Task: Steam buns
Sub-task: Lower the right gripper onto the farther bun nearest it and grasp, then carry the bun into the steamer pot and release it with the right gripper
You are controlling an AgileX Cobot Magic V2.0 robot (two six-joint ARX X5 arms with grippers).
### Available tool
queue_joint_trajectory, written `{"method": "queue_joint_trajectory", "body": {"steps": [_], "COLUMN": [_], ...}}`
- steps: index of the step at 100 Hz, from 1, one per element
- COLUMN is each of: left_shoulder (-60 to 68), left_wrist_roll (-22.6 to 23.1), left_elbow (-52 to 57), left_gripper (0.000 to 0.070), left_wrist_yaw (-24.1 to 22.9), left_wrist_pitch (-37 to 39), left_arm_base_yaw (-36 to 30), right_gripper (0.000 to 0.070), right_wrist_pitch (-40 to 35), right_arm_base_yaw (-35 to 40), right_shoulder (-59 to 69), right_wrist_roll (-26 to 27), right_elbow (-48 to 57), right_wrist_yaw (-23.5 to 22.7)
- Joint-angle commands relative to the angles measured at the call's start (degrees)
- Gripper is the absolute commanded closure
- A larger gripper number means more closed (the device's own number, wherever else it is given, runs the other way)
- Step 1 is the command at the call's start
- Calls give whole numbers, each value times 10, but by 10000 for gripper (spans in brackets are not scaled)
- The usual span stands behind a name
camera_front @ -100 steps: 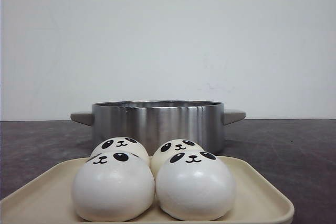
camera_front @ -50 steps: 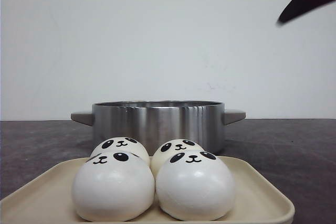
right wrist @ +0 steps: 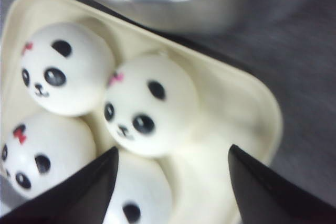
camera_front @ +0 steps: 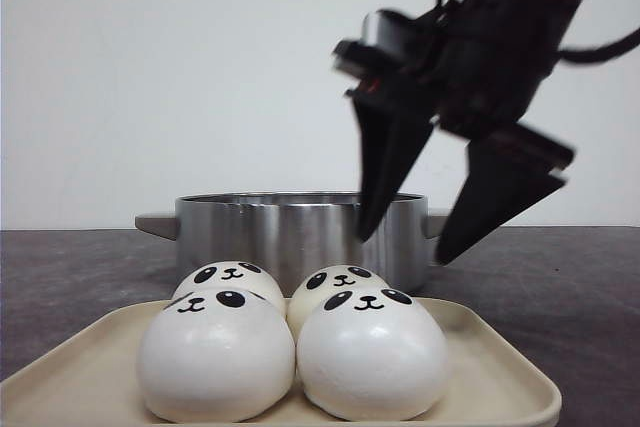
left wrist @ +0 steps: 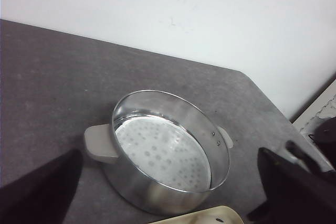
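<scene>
Several white panda-faced buns sit close together on a cream tray (camera_front: pixel 490 367): front left bun (camera_front: pixel 215 352), front right bun (camera_front: pixel 372 352), and two behind them (camera_front: pixel 228 275) (camera_front: pixel 338 282). My right gripper (camera_front: pixel 405 242) is open and empty, hanging just above the right-hand buns with its black fingers (camera_front: pixel 385 162) pointing down. In the right wrist view the right gripper (right wrist: pixel 173 150) spreads over one bun (right wrist: pixel 149 103) and another (right wrist: pixel 136 192). My left gripper (left wrist: pixel 170 153) is open and empty, held high off to the side of the steel pot (left wrist: pixel 152 190).
The steel pot (camera_front: pixel 300 232) with grey side handles (camera_front: pixel 155 224) stands right behind the tray, a perforated steamer plate (left wrist: pixel 163 150) inside it. The dark grey table (camera_front: pixel 560 287) meets a white wall at the back. The tray's corner (left wrist: pixel 210 217) shows below the pot.
My right gripper has come down from the top right corner of the front view to just above the right-hand buns, jaws open. The buns, tray and pot have not moved.
</scene>
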Motion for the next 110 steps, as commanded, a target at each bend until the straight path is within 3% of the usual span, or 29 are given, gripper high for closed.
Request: {"method": "queue_joint_trajectory", "body": {"steps": [1,35,52,55,59,66,83,100,110], "left_shoulder": [0,0,0,0,0,0,0,0,0], "left_wrist_roll": [0,0,1,1,1,1,1,0,0], "left_elbow": [4,4,4,4,4,4,4,4,4], "left_gripper": [28,28,28,28,28,28,28,28,28], "left_wrist_yaw": [0,-4,-19,-19,-19,-19,-19,-19,-19], "left_wrist_pitch": [7,7,7,7,7,7,7,7,8], "left_arm_base_yaw": [-2,-14,-17,-18,-20,-20,-20,-20,-20], "right_gripper": [298,298,301,330,422,700,691,691,691], "right_wrist_pitch": [19,93,95,93,89,84,89,58,37], "right_arm_base_yaw": [6,9,8,8,8,8,13,31,45], "right_shoulder": [16,74,118,126,134,139,112,29,-20], "right_wrist_roll": [8,15,31,35,39,40,49,48,30], "right_elbow": [8,8,8,8,8,8,17,59,101], "right_wrist_yaw": [-5,-4,-5,-5,-5,-3,2,-60,-66]}}
